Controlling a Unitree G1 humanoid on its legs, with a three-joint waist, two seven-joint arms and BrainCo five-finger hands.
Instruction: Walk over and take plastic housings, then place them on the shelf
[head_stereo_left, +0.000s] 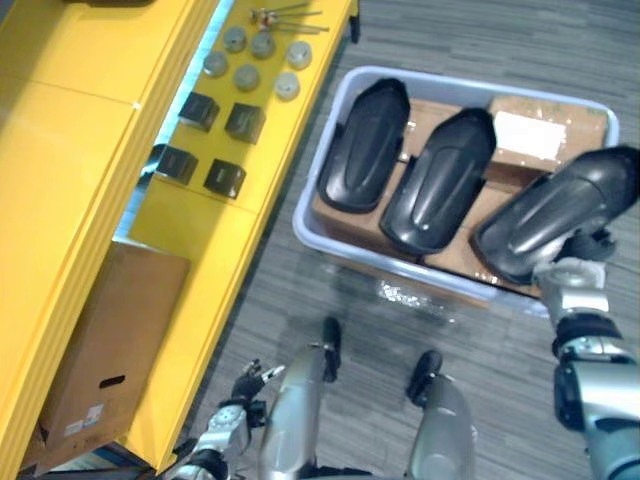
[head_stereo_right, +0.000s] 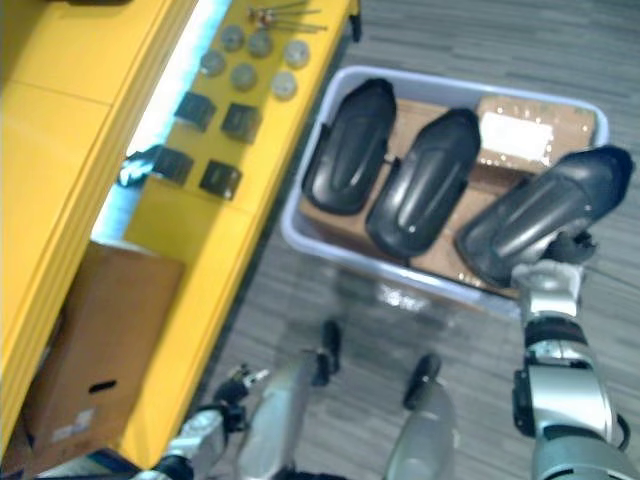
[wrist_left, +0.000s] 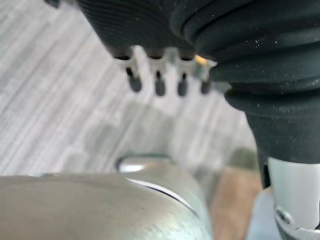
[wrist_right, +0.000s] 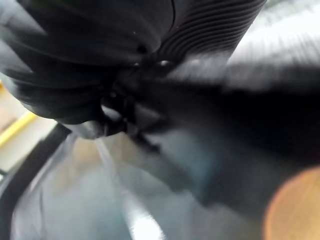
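The robot stands over a pale lavender-blue plastic bin (head_stereo_left: 380, 260) on the grey striped carpet floor (head_stereo_left: 300, 300), and I'd say it is at the picking-up step. Three glossy black, elongated plastic housings lie in the bin on a brown cardboard liner (head_stereo_left: 430, 115). The left housing (head_stereo_left: 365, 145) and the middle housing (head_stereo_left: 440, 180) lie side by side, while the right housing (head_stereo_left: 555, 215) sits tilted with one end poking out past the bin's rim. The right robot hand (head_stereo_left: 588, 248) is up against the near end of that tilted housing, and its fingers have closed to grip it. The left robot hand (wrist_left: 159, 87) hangs low by the robot's side, relaxed and open, holding nothing. None of these three housings has reached the yellow metal shelf (head_stereo_left: 200, 230) to the robot's left. Its lower board carries small grey round discs (head_stereo_left: 247, 77) and black square blocks (head_stereo_left: 245, 122), and a brown cardboard box (head_stereo_left: 110, 340) sits on it. Next, to my eye, the right housing must come clear of the rim. Then the robot must turn left and find a bare stretch of board, since the small parts crowd one end.
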